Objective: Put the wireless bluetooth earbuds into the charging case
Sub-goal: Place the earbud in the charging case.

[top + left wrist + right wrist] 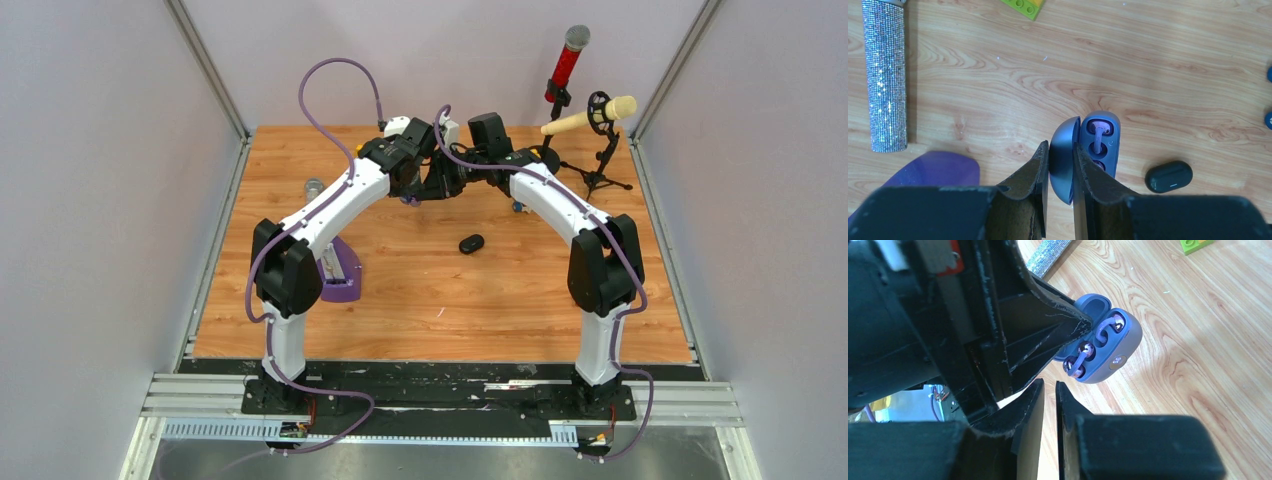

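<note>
The left fingers [1033,172] pinch the lid [1063,137] of the open blue charging case [1120,347] over the bench [1148,75]. Two purple earbuds [1108,326] sit inside it. The right fingers [1030,412], nearly closed, hold nothing. I think only shutting the lid is left

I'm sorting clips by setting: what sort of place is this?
Probably a lab test cell: plain grey partition walls box in a wooden table, and the arm bases are bolted to an aluminium rail.
</note>
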